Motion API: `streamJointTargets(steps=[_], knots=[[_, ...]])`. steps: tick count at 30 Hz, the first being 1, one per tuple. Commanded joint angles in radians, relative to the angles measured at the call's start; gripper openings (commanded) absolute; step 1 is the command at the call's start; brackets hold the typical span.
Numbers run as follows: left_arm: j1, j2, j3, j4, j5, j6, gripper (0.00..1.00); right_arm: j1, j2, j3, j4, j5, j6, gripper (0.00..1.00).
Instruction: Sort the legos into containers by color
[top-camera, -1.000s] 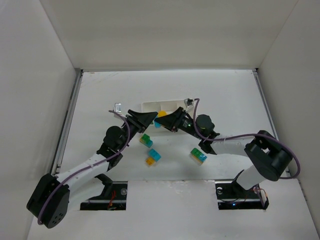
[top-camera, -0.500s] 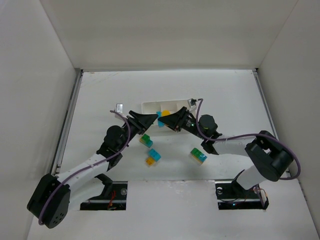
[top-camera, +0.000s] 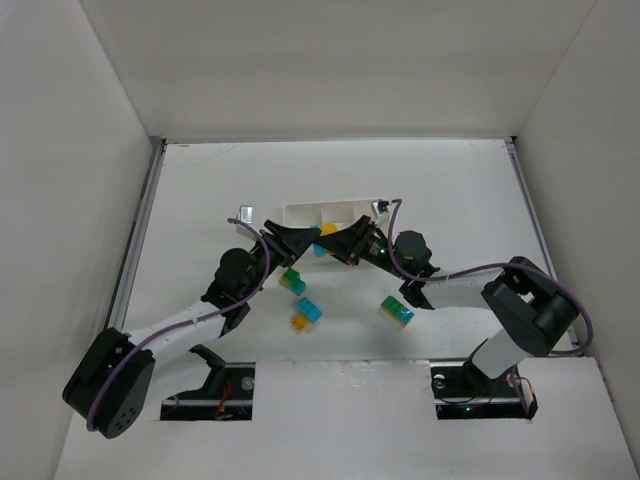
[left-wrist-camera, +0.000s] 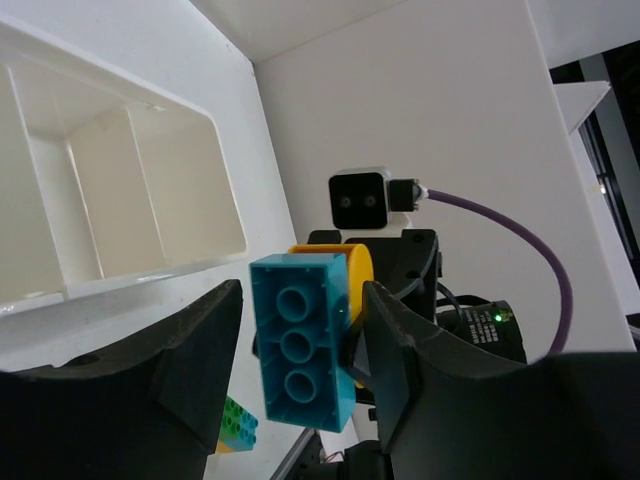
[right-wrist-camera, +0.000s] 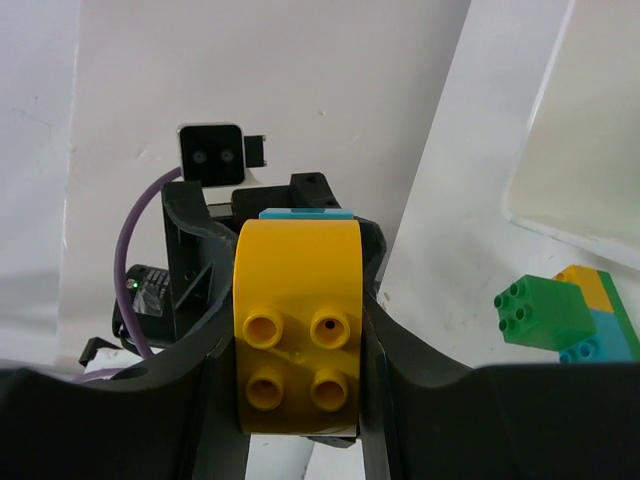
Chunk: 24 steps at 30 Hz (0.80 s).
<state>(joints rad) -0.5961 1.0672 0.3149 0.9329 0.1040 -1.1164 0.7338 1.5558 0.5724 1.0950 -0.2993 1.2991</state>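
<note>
My right gripper is shut on a rounded yellow brick and holds it in the air in front of the white tray. A cyan brick is joined to the yellow brick's far side. My left gripper faces it with its jaws spread around the cyan brick, a thin gap showing on the left side. In the left wrist view the tray's three compartments hold nothing. In the top view the joined pair hangs between the two grippers.
Three two- and three-colour stacks lie on the table: green-cyan, cyan-yellow and green-cyan-yellow. A green-topped stack shows under the left jaws. White walls enclose the table.
My left gripper has moved down a little, closer around the cyan brick. The right gripper has stayed almost in place with the yellow brick.
</note>
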Motion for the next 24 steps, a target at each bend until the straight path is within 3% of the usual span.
streamJointTargets(steps=[1, 6, 11, 13, 18, 24], knots=[[-0.017, 0.000, 0.021, 0.106, 0.026, -0.002, 0.47, 0.016, 0.032, 0.023, 0.131, -0.027, 0.031, 0.27], [-0.020, 0.005, 0.019, 0.118, 0.025, -0.010, 0.39, 0.016, 0.052, 0.015, 0.177, -0.029, 0.057, 0.27], [-0.017, -0.003, 0.015, 0.139, 0.023, -0.016, 0.22, 0.019, 0.061, 0.020, 0.180, -0.029, 0.065, 0.28], [-0.008, -0.024, 0.009, 0.133, 0.022, -0.016, 0.16, 0.017, 0.056, 0.011, 0.177, -0.018, 0.063, 0.36], [0.005, -0.056, -0.002, 0.106, 0.013, -0.014, 0.12, 0.017, 0.043, 0.000, 0.172, -0.009, 0.054, 0.55], [0.022, -0.067, -0.013, 0.084, 0.022, -0.017, 0.12, 0.012, 0.015, -0.019, 0.164, -0.008, 0.032, 0.67]])
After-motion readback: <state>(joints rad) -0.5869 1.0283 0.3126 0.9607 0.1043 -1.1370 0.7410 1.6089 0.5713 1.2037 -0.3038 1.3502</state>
